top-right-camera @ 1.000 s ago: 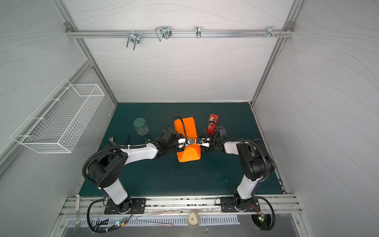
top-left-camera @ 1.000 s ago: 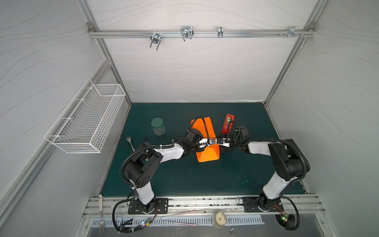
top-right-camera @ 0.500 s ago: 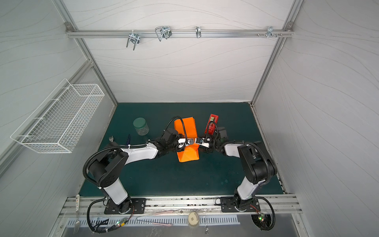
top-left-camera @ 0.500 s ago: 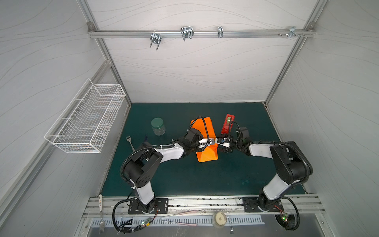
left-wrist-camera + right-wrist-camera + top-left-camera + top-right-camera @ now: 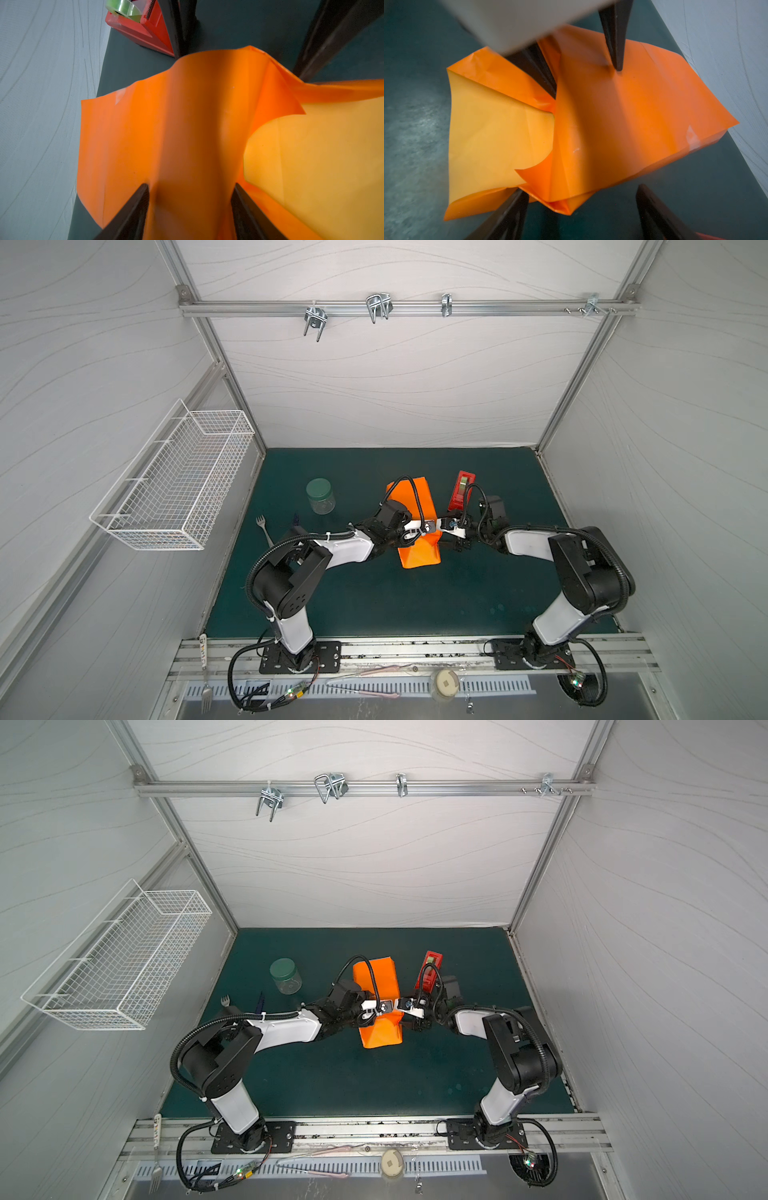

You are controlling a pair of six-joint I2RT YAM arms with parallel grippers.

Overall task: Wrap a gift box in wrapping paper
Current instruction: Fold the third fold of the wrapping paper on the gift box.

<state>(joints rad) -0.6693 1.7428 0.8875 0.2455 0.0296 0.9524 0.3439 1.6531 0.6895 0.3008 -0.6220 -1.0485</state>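
Near the middle of the tabletop (image 5: 374,597), the folded wrapping paper (image 5: 419,556) (gift box hidden beneath) is straddled by the left pincer (image 5: 190,187), its grip untellable, while the right pincer (image 5: 581,189) is held wide open and empty beside it.

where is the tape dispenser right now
In both top views the red tape dispenser stands on the green mat toward the back wall, just to the right of the orange wrapping paper.
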